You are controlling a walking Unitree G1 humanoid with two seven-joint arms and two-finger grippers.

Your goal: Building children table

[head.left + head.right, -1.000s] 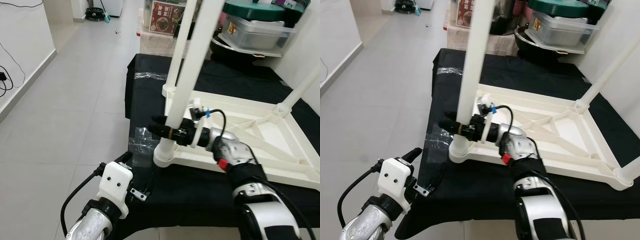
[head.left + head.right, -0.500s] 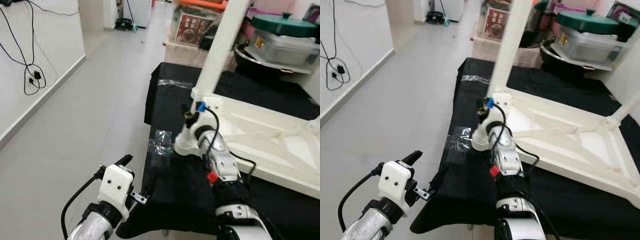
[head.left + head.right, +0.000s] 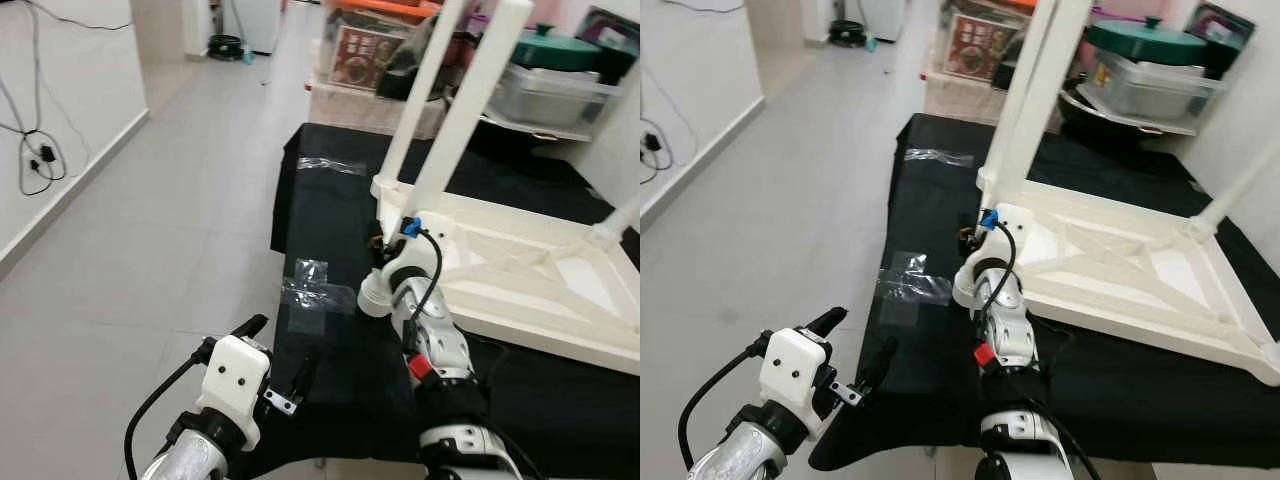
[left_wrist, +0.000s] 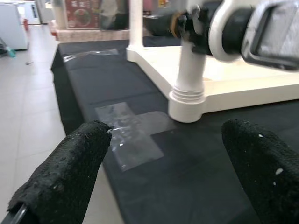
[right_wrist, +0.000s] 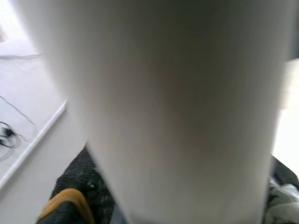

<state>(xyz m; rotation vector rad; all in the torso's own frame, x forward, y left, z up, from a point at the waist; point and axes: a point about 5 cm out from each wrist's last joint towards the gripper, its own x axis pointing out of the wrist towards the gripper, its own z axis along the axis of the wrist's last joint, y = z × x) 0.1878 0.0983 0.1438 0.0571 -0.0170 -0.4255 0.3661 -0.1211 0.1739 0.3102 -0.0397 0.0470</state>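
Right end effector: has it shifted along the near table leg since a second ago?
No. The right end effector still clamps the near table leg just above its corner socket; it has turned and moved sideways.

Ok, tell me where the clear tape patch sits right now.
The clear tape patch lies flat on the black cloth near its left edge, just left of the white table leg socket that the right gripper reaches.

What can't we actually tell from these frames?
- Right hand: eye views, its fingers sit behind the near table leg; grip unclear.
- Right wrist view: the blurred leg blocks the socket.
- Leg tops: cut by the top edge in the eye views.
- Box labels: too small to read.
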